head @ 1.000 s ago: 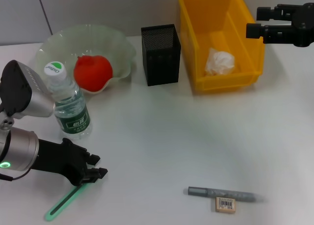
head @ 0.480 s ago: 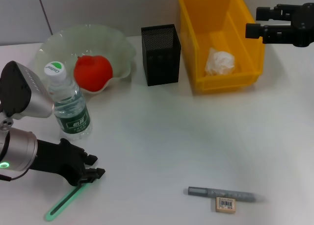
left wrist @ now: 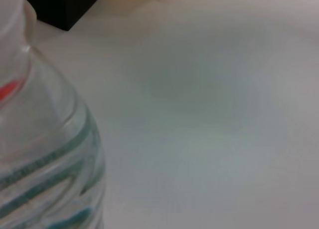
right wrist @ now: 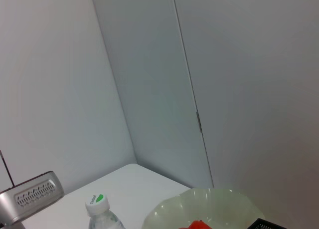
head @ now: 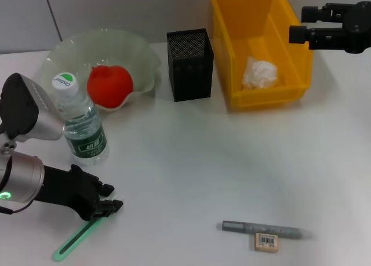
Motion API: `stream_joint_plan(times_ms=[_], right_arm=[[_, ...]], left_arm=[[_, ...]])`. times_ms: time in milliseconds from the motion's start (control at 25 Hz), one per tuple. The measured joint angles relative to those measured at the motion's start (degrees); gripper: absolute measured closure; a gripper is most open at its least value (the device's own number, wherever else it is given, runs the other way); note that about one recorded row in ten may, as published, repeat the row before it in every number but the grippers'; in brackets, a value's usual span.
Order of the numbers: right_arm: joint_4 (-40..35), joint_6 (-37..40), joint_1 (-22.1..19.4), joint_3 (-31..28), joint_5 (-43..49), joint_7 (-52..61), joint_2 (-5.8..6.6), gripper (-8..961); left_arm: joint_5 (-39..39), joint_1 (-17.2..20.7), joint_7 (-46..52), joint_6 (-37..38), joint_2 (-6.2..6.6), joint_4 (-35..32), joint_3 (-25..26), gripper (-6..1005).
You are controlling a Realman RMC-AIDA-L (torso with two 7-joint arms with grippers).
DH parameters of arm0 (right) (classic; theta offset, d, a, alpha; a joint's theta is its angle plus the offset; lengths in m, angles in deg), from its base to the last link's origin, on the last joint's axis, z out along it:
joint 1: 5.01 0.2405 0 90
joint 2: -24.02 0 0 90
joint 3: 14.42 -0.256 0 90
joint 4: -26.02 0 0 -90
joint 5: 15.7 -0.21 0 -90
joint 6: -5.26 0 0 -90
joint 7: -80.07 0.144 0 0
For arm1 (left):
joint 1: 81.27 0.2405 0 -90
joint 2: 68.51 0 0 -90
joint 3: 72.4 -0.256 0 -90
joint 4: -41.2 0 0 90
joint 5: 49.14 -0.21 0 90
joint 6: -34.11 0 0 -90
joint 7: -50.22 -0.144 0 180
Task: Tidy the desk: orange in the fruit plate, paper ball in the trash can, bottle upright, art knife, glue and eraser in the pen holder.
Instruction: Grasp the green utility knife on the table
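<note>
Near the desk's front-left corner, your left gripper (head: 107, 203), jaws narrow, is hovering over the green art knife (head: 75, 238); keep lowering squarely.

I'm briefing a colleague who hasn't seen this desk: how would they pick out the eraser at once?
Start at the yellow plastic bin at the back of the white desk, then come straight toward the near edge. There a slim grey pen-shaped tool lies flat, and the eraser sits right against its near side. It is a small beige block, the only item with a barcode label on top.
</note>
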Motion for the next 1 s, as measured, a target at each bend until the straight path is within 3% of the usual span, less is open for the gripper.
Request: stream_joint_plan(times_ms=[1000], right_arm=[[-0.23,0.27,-0.03,0.00,0.05,0.01,0.03,197]], left_arm=[[-0.77,-0.09,0.02,-0.15,-0.10,0.07,-0.71,641]])
